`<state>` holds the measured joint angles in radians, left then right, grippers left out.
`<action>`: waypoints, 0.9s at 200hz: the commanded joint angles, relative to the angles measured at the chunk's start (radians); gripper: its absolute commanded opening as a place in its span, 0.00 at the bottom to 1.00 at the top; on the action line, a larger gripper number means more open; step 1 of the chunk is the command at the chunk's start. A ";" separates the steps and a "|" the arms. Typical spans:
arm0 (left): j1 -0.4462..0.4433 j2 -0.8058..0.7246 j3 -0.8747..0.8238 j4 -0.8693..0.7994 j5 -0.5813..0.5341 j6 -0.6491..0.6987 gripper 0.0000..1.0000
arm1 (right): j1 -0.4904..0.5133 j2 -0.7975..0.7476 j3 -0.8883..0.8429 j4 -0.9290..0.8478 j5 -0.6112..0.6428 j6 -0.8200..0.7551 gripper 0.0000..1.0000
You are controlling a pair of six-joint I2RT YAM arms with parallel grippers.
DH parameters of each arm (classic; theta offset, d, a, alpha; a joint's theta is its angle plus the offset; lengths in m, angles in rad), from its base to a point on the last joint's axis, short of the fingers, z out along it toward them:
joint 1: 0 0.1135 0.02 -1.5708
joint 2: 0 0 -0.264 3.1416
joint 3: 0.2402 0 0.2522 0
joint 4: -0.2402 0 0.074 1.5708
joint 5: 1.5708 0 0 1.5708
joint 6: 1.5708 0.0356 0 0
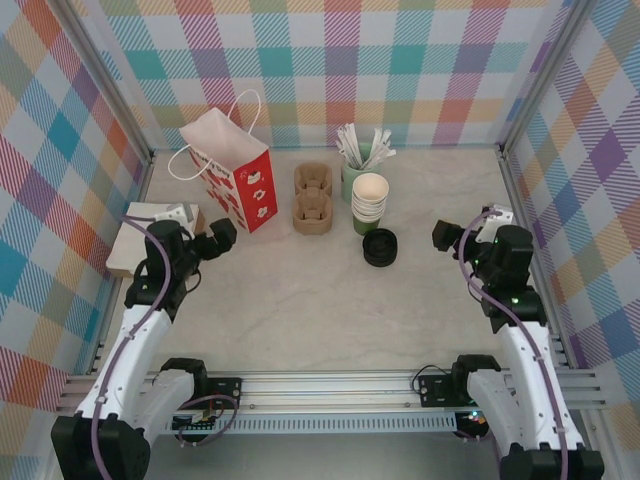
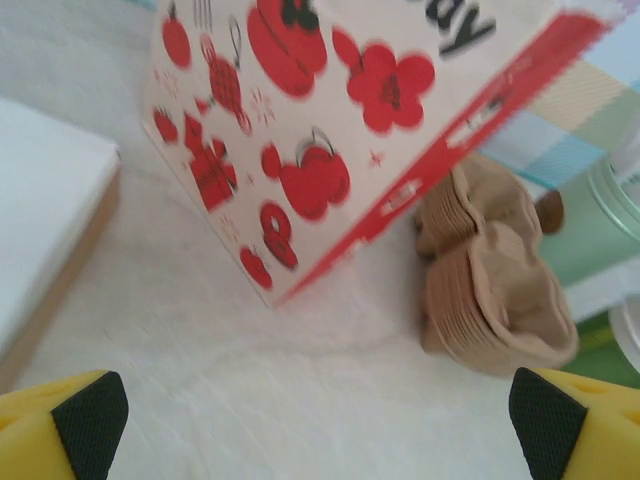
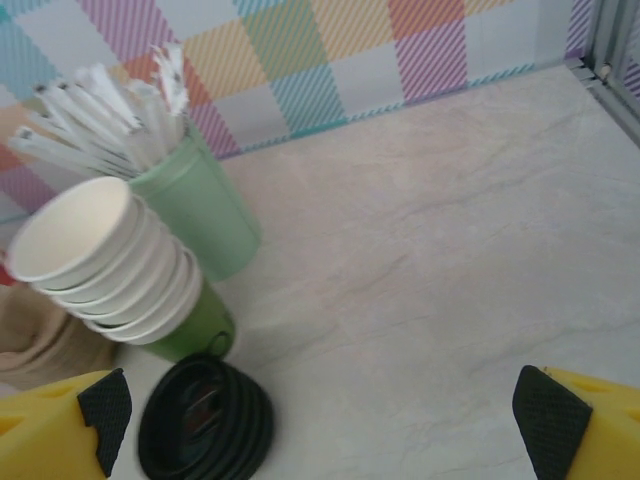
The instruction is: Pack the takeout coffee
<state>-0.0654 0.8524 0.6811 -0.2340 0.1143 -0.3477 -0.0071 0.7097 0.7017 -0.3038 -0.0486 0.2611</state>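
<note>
Yellow fingertips with black pads [image 2: 90, 420] are sitting far apart at the bottom corners of the left wrist view, so the left gripper [image 1: 215, 240] is standing spread wide and holding nothing. It is facing the red-and-white paper bag [image 1: 235, 170] and the brown pulp cup carriers [image 1: 312, 197]. Across the table [image 1: 300, 300], the right gripper [image 1: 447, 237] is likewise gaping wide and empty. It is pointing towards the stack of white-and-green cups [image 1: 370, 205], with the pile of black lids [image 1: 380, 247] lying just in front of it and the pale green pot of stirrers [image 1: 352, 172] standing just behind. No cup is wearing a lid yet, so the one to pack is probably the top cup [image 3: 75, 230] of that stack, towards the rear middle of the table. I am judging it to be light and thin-walled, buckling under a hard squeeze and tipping easily. A gentle pinch across the rolled rim or upper wall is looking safest, though nested cups may be clinging together. The lid plastic is looking slick and springy, best taken by its edge.
</note>
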 commanded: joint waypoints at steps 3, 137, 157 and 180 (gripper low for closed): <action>-0.010 -0.025 -0.026 -0.107 0.181 -0.135 1.00 | -0.007 0.026 0.131 -0.279 -0.119 0.143 1.00; -0.047 0.071 -0.102 0.041 0.333 -0.272 0.97 | 0.027 0.692 0.708 -0.504 -0.369 0.216 0.69; -0.050 0.075 -0.103 0.044 0.325 -0.273 0.97 | 0.053 0.782 0.783 -0.530 -0.346 0.191 0.65; -0.053 0.090 -0.101 0.050 0.323 -0.278 0.96 | 0.092 0.876 0.870 -0.564 -0.327 0.166 0.60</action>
<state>-0.0990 0.9291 0.5911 -0.2253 0.4335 -0.6140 0.0467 1.5219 1.4761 -0.8021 -0.3779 0.4709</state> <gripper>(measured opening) 0.966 0.621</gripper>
